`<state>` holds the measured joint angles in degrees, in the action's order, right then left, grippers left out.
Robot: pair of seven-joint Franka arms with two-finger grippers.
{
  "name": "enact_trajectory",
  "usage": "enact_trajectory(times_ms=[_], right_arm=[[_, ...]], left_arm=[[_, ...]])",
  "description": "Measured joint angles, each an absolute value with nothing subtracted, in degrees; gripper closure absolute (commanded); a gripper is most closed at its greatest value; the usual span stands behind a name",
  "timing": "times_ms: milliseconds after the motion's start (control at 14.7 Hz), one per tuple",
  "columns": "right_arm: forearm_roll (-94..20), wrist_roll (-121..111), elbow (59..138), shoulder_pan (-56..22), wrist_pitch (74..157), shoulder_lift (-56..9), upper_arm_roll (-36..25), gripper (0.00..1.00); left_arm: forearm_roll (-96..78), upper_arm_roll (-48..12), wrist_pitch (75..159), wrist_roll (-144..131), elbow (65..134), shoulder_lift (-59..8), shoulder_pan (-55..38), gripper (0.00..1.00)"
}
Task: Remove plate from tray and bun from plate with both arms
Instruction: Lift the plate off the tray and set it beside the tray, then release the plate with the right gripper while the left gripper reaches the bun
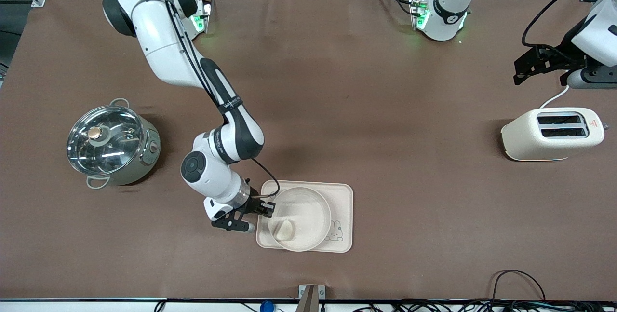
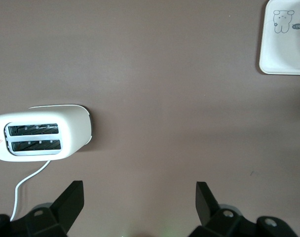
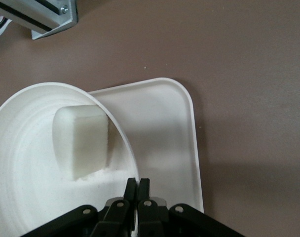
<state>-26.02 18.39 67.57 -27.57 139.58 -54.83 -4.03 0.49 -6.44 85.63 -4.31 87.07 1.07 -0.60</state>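
Now right claw [image 1: 268,208] pinching plate [image 1: 308,206] rim, bun [image 1: 284,229] inside.

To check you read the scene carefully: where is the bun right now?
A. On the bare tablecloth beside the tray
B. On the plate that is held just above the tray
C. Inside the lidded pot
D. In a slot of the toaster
B. The bun lies on the plate, which is held just above the rabbit tray, with the right tool shut on the plate's rim; the right wrist view shows the same.
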Motion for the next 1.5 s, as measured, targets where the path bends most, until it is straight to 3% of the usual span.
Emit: enact_trajectory(times_ms=[409, 750, 1023, 1364, 1432, 1500], right_arm=[[-26.0, 16.2, 89.7, -32.5, 139.2, -37.9, -3.6, 1.0], [-26.0, 13.9, 108.8, -33.3, 145.1, -27.2, -3.6, 1.0], [-26.6, 13.6, 116.4, -35.5, 155.7, -26.8, -2.3, 1.0], [-32.9, 13.6, 117.7, -40.3, 161.9, -29.2, -2.0, 0.99], [-32.9, 13.6, 117.7, -40.4, 162.5, -29.8, -2.0, 0.93], [-33.0, 13.6, 117.7, -40.3, 163.0, -30.3, -2.1, 0.78]], left_arm=[[0.5, -6.5, 85.6, -4.3, 87.1, 1.0, -0.7, 0.0], [0.5, -6.5, 85.6, -4.3, 87.1, 1.0, -0.7, 0.0], [0.5, -6.5, 85.6, -4.3, 87.1, 0.9, -0.7, 0.0], [0.5, -6.4, 85.7, -4.3, 86.8, -0.5, -0.6, 0.0], [0.5, -6.4, 85.7, -4.3, 86.3, -1.1, -0.5, 0.0], [0.5, -6.4, 85.7, -4.3, 85.8, -1.8, -0.4, 0.0]])
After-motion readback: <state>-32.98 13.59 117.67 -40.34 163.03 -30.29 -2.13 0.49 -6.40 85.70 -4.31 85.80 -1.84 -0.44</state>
